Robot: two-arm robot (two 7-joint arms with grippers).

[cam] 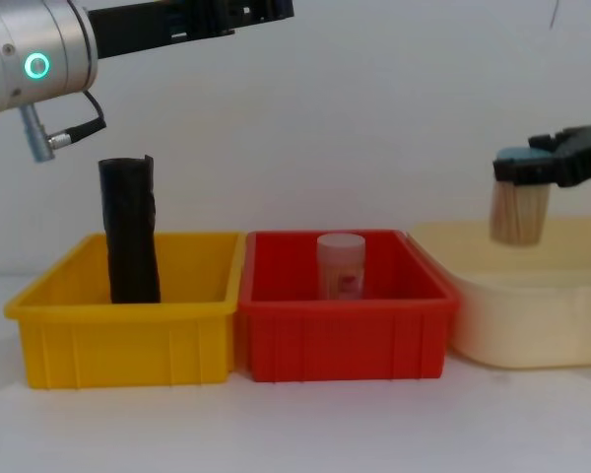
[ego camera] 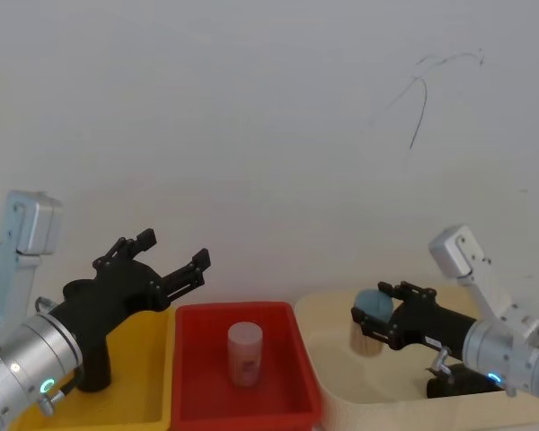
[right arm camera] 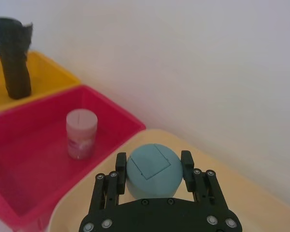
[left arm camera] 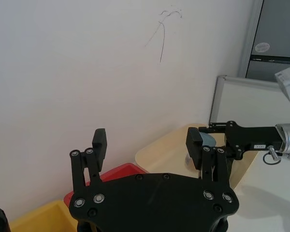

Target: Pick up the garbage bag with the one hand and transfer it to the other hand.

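Observation:
The garbage bag [cam: 130,232] is a black glossy roll standing upright in the yellow bin [cam: 128,345]; it also shows in the right wrist view [right arm camera: 14,58] and the head view [ego camera: 92,368]. My left gripper [ego camera: 173,250] [left arm camera: 146,140] [cam: 266,12] hangs open and empty above that bin, well clear of the roll's top. Over the cream tray [cam: 532,315], my right gripper [ego camera: 373,310] [right arm camera: 153,159] [cam: 522,166] is shut on a small tan container with a blue lid [right arm camera: 152,171] [cam: 519,212], held in the air.
A red bin [cam: 345,345] sits between the yellow bin and the cream tray, with a pale pink jar [cam: 341,264] [ego camera: 244,352] upright in it. A white wall stands close behind all three containers.

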